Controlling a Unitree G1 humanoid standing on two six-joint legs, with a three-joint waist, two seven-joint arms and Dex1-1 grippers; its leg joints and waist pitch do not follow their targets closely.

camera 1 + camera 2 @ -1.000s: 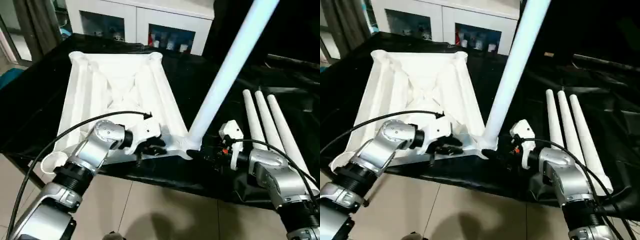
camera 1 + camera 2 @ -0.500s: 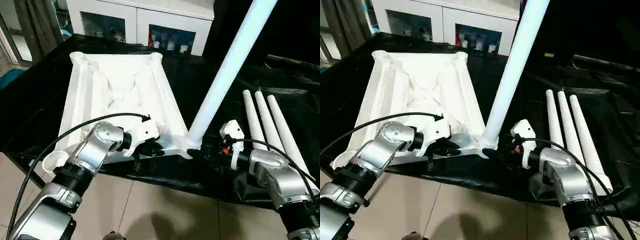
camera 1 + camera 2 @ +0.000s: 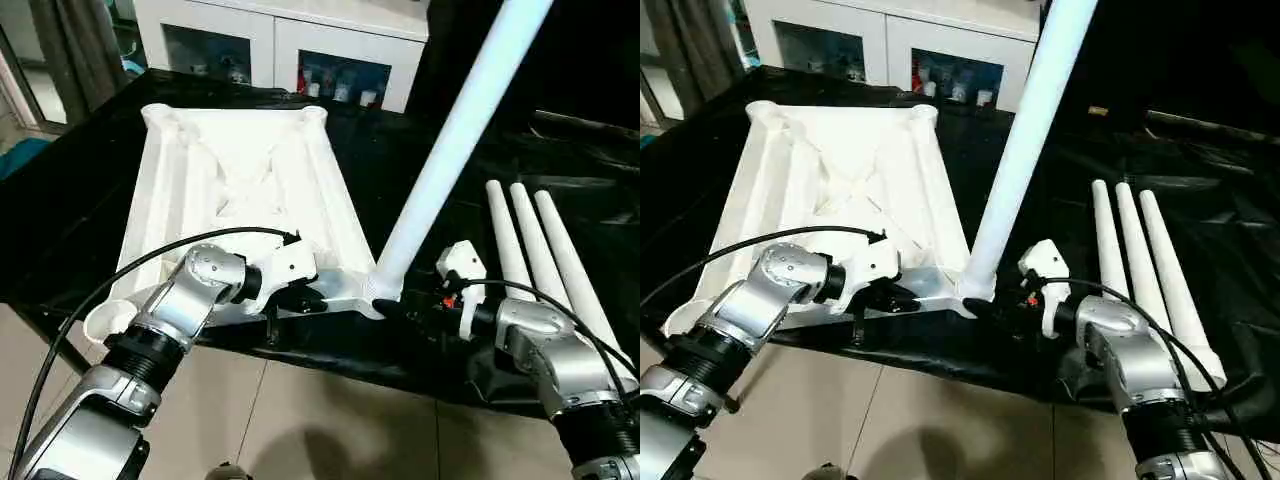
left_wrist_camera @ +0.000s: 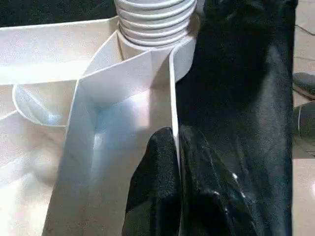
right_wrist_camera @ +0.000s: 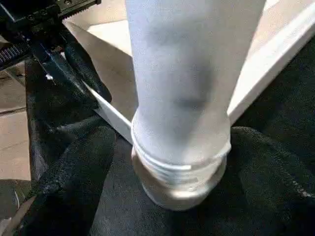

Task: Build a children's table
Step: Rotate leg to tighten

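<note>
On tabletop rim point(image 4: 172, 98), left hand point(image 4: 178, 162) clamped.

The left gripper point(image 4: 176, 162) is now clamped on the near edge wall of the table top point(image 3: 240, 180), where a second ago its fingers point(image 4: 155, 182) seem to stand somewhat apart around that edge.

The tabletop point(image 3: 240, 190) and legs point(image 3: 535, 250) are smooth white plastic with a faint sheen; the standing leg point(image 5: 182, 98) ends in ribbed threads. Glossy, wrinkled black sheeting covers the worktop point(image 3: 420, 150). The forearms point(image 3: 195, 290) are brushed silver metal, the fingers point(image 4: 157, 196) matt black.
</note>
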